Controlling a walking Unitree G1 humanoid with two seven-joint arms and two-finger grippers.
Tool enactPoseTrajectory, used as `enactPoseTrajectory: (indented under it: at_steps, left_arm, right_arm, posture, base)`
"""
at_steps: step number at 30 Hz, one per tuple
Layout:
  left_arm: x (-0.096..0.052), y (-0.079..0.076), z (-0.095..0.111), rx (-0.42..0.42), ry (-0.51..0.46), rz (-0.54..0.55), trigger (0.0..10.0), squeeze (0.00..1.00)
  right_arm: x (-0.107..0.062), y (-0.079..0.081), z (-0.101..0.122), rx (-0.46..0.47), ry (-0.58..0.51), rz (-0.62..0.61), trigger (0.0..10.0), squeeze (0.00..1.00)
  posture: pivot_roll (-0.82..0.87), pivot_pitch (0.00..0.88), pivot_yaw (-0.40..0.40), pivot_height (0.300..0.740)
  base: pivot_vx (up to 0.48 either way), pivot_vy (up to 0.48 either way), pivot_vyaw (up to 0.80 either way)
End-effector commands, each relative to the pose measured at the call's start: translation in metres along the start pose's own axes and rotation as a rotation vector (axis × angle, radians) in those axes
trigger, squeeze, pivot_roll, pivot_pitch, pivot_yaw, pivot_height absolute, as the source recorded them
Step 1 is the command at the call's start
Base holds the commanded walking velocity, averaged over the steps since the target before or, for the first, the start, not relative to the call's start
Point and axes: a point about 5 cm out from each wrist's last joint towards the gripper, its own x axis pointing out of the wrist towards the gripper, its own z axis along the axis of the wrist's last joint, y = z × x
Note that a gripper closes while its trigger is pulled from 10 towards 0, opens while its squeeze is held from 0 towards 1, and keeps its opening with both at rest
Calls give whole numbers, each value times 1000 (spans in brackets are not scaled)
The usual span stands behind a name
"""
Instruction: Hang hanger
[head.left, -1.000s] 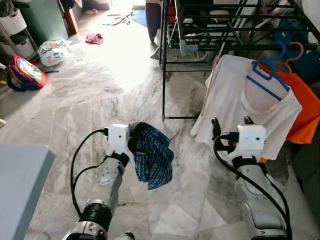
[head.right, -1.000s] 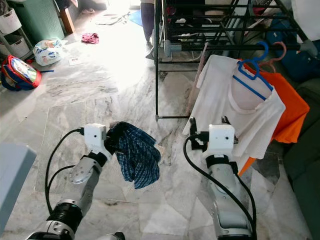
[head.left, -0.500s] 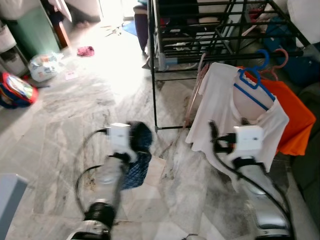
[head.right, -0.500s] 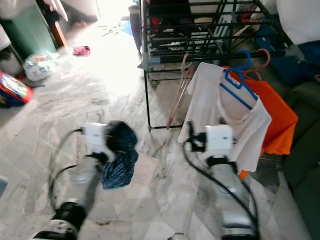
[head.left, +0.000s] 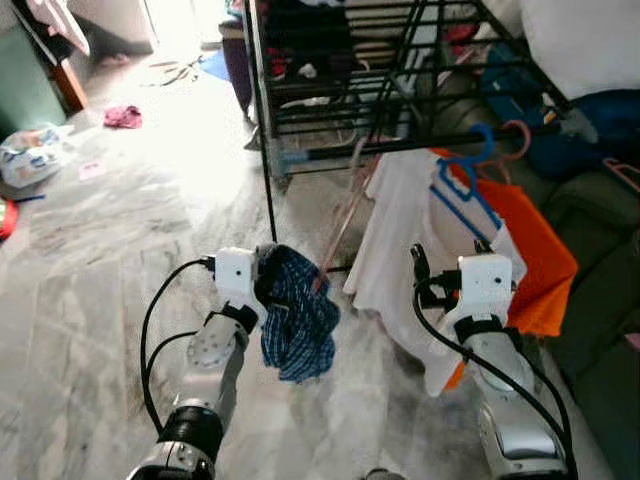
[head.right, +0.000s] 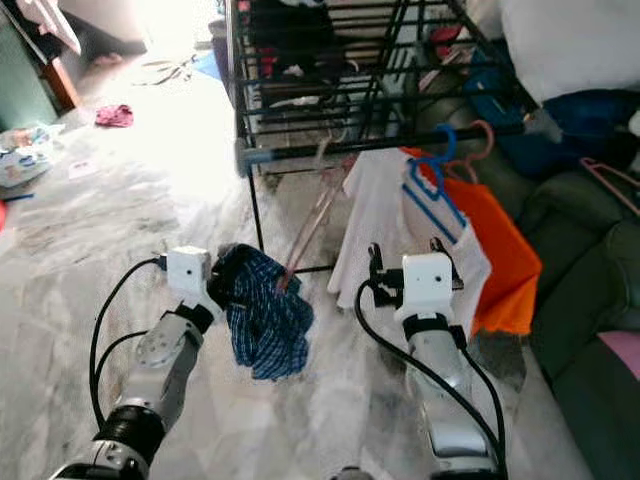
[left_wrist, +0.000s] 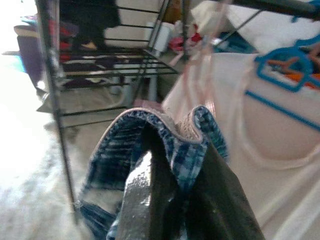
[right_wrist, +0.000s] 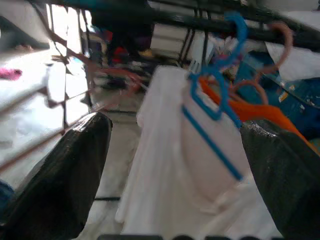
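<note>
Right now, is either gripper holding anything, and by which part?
The left gripper is shut on the blue plaid garment, pinching its bunched top edge; the rest hangs down. The right gripper is open, holding nothing.

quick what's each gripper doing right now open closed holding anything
Left gripper: closed on a blue plaid cloth garment.
Right gripper: open, holding nothing.

We see the blue hanger (head.left: 462, 186) hooked over the dark rail of the drying rack (head.left: 400, 60), tilted, with a white shirt (head.left: 395, 250) draped on it and sagging toward the floor. Just beside it a pink hanger (head.left: 512, 135) carries an orange shirt (head.left: 535, 265). Another bare pink hanger (head.right: 312, 215) dangles low from the rack.
</note>
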Motion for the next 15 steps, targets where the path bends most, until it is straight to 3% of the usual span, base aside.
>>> enactPoseTrajectory:
  at_steps: [1, 15]
  left_arm:
    - [-2, 11, 3, 22, -4, 22, 10000, 0]
    - [-4, 10, 1, 28, 8, 11, 10000, 0]
  right_arm:
    - [0, 8, 4, 6, -14, 22, 10000, 0]
    - [-4, 7, 3, 42, -12, 30, 10000, 0]
  posture:
    - [-45, 115, -5, 740]
    - [-45, 125, 3, 740]
  base:
    - [247, 412, 0]
    - [249, 411, 0]
